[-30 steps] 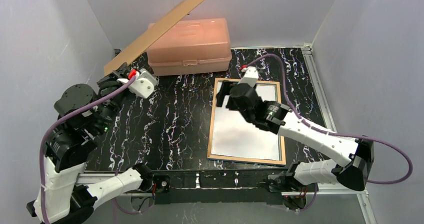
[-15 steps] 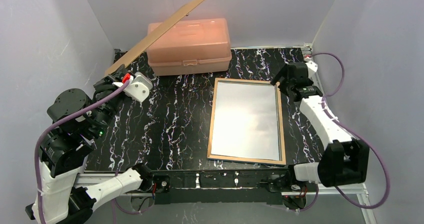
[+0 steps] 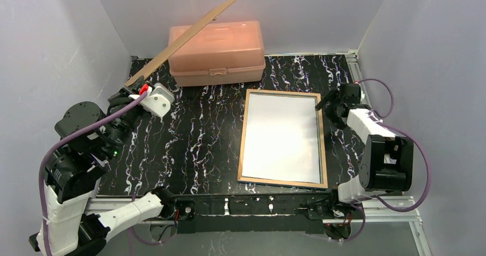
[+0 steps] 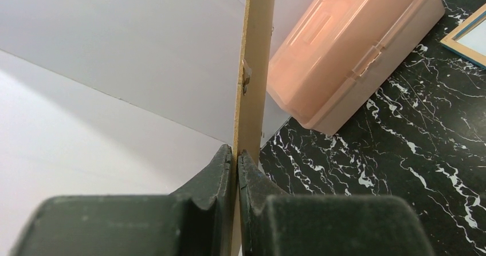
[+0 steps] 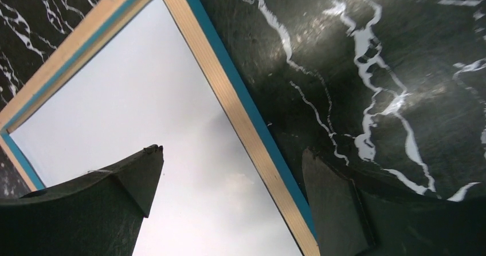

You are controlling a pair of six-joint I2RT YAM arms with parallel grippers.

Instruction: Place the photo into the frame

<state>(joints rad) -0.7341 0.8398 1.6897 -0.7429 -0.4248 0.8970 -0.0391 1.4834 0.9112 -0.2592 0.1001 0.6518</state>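
The frame lies face down on the black marbled table, its wood-coloured back edge up and a strip of blue rim showing. The photo lies inside it, white back up; its printed side is hidden. My right gripper is open at the frame's far right edge. In the right wrist view one finger is over the white sheet and the other over the table, with nothing between them. My left gripper is shut on the lower end of a brown backing board, seen edge-on between the pads.
A peach plastic box stands at the back of the table, and the raised board slants up over its left end. White walls close in the left, back and right sides. A metal rail runs along the right table edge.
My right arm has pulled back from over the frame to its right edge, and its jaws have opened wider. The left arm has shifted the board slightly, still gripping it.
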